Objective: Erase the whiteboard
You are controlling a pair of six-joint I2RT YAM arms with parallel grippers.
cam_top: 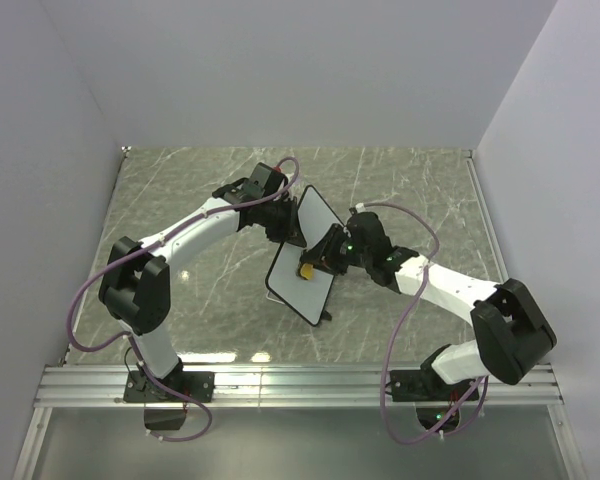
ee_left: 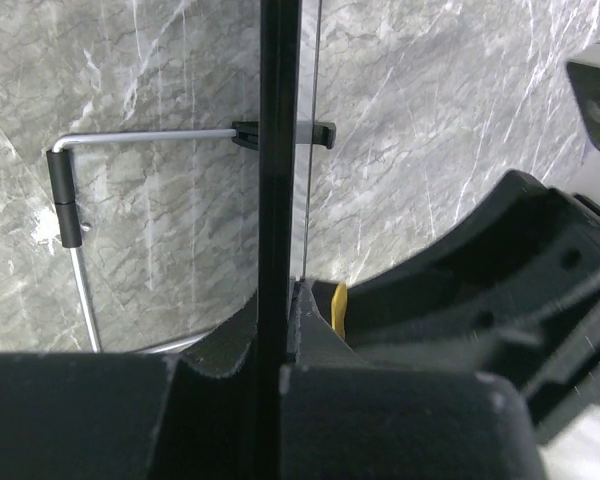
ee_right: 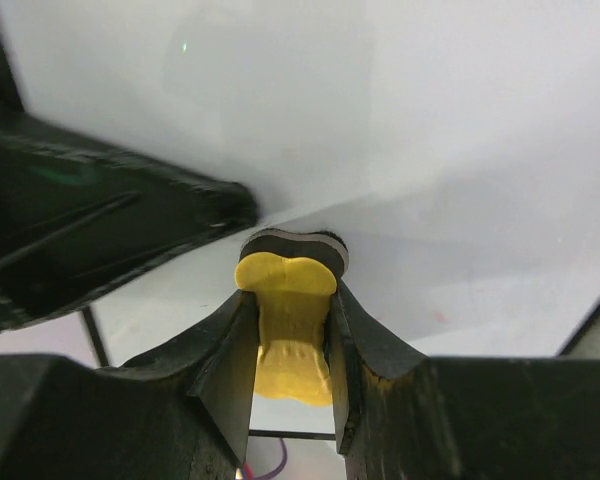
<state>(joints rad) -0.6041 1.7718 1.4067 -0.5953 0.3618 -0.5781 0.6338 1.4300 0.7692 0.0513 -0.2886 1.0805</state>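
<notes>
At mid-desk [cam_top: 180, 200], the left gripper [cam_top: 288, 228] is clamped on the far-left edge of the whiteboard [cam_top: 318, 213] and holds it tilted, its long axis running roughly from the far side toward the arms. The right gripper [cam_top: 313, 265] is closed around a yellow eraser [cam_top: 307, 270], whose head meets the white face directly ahead. Wiping, by this geometry, likely falls to the right arm, stroking along that axis.

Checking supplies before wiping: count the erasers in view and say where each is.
1. The yellow eraser is clamped in the right pincer, its tip against the whiteboard. Another could hide behind it.
</notes>
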